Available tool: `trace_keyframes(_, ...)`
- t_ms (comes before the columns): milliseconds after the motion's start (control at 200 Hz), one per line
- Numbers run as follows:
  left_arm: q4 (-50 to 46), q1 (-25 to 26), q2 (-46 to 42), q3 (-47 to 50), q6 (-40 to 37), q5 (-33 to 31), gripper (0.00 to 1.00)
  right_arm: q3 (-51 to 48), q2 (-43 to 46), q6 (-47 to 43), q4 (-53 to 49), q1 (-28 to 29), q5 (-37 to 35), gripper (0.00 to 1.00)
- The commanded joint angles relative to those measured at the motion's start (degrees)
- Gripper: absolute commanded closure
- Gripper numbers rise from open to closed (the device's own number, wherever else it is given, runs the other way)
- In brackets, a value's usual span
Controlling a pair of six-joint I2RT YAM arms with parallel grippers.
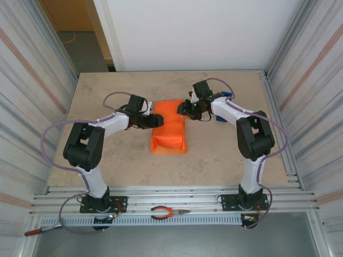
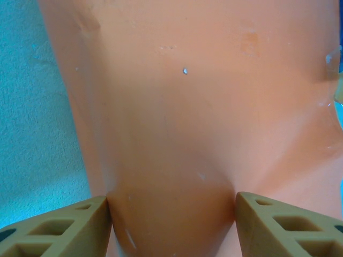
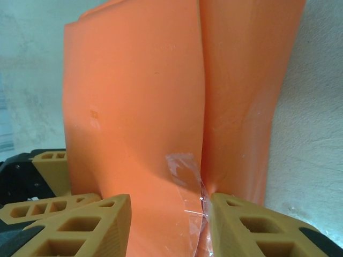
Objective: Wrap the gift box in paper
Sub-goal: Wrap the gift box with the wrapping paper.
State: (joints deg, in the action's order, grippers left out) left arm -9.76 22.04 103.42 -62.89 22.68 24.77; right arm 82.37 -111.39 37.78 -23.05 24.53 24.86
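Two arms are flanking paper (image 1: pixel 169 131) at tabletop (image 1: pixel 225 155) centre, long axis lying 12-to-6 | left fingers (image 2: pixel 59 230) gripping it from 9 o'clock | right fingers (image 3: pixel 252 230) straddling it at 1 o'clock, grip uncertain

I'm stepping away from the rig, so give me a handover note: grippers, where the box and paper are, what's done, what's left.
Left gripper: part open around the paper, left side.
Right gripper: astride the seam's clear tape, far end; grip unclear.
Paper lies on the table, covering the gift box.
Done: paper folded round, seam taped.
Left: near end looks open; fold and tape the ends.
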Motion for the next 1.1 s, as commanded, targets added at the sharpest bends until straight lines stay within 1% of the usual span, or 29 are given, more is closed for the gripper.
trace_keyframes(0,-7.3,1.2,3.5,2.0,-2.1,-3.9,0.39,1.4,-0.5,-4.2,-7.6,-0.3,-5.7,0.57)
trace_keyframes(326,-7.3,1.2,3.5,2.0,-2.1,-3.9,0.39,4.1,-2.0,-7.8,-10.1,1.0,-7.6,0.54)
trace_keyframes(566,-7.3,1.2,3.5,2.0,-2.1,-3.9,0.39,4.3,-2.3,-8.0,-10.2,1.0,-7.6,0.52)
trace_keyframes(782,-7.3,1.2,3.4,2.1,-2.1,-4.1,0.39,3.5,-2.0,-8.3,-10.2,1.1,-8.0,0.49)
trace_keyframes(927,-7.2,1.2,3.3,2.1,-2.1,-4.0,0.39,2.2,-1.0,-8.2,-9.9,0.5,-8.2,0.46)
trace_keyframes(1092,-7.3,1.2,3.3,2.0,-2.2,-4.0,0.39,-0.7,2.2,-7.5,-8.1,-1.7,-7.4,0.42)
